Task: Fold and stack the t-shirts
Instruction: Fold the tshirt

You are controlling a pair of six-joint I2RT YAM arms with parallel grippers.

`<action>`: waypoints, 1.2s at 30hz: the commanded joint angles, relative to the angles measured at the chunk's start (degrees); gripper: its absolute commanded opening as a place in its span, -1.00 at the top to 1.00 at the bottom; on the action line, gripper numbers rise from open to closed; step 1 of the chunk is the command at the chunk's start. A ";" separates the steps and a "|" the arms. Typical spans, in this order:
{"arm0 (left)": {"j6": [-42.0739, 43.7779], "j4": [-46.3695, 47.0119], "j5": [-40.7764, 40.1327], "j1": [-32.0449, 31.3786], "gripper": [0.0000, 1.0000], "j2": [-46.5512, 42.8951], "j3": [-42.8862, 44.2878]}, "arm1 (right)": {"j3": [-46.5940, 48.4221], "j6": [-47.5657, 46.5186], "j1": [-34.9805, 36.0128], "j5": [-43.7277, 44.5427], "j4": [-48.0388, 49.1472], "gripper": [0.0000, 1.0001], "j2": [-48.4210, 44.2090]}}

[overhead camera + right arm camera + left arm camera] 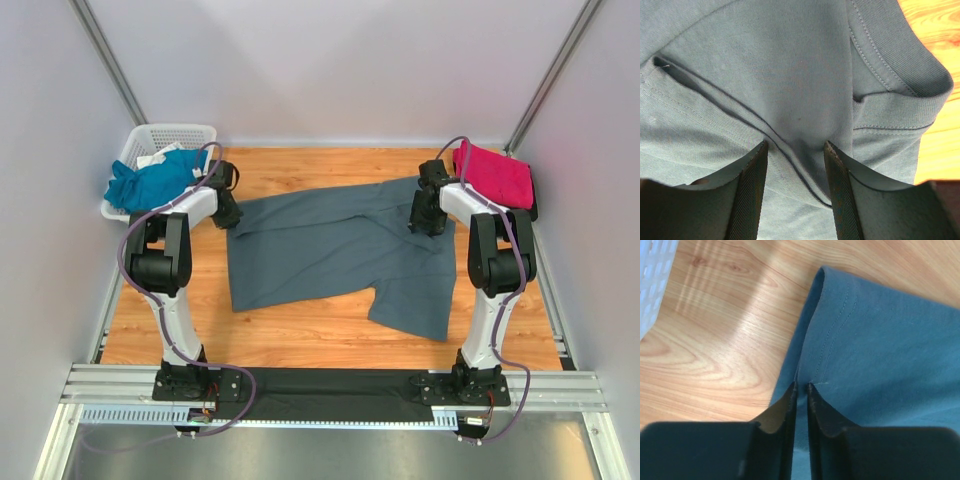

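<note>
The slate-grey t-shirt [330, 250] lies spread across the wooden table. My left gripper [230, 212] is at the shirt's far left corner. In the left wrist view its jaws [801, 385] stand almost together, pinching a fold of the stitched hem [840, 320]. My right gripper [427, 218] is down on the shirt's far right part, beside the ribbed collar [900, 55]. Its fingers [796, 145] stand apart with rumpled grey cloth [765, 65] between them. The magenta-pink t-shirt [495, 172] lies folded at the far right. The teal-blue t-shirt [150, 180] hangs crumpled out of the basket.
A white lattice basket [180, 133] stands at the far left corner; its edge shows in the left wrist view [650, 285]. Grey walls close in the table on three sides. Bare wood [300, 330] lies between the shirt and the arm bases.
</note>
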 commanded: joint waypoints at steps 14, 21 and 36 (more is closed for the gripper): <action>4.62 0.72 -5.21 -0.35 1.00 -3.03 0.51 | 0.27 -1.25 -0.48 1.28 -1.97 0.01 1.65; 6.29 1.34 -6.35 -0.26 1.00 -3.39 0.86 | 0.18 -1.25 -0.39 1.37 -2.06 0.02 1.65; 11.04 1.34 -8.46 -0.17 1.00 -5.06 2.45 | 0.10 -1.07 -0.39 1.46 -2.06 0.02 1.74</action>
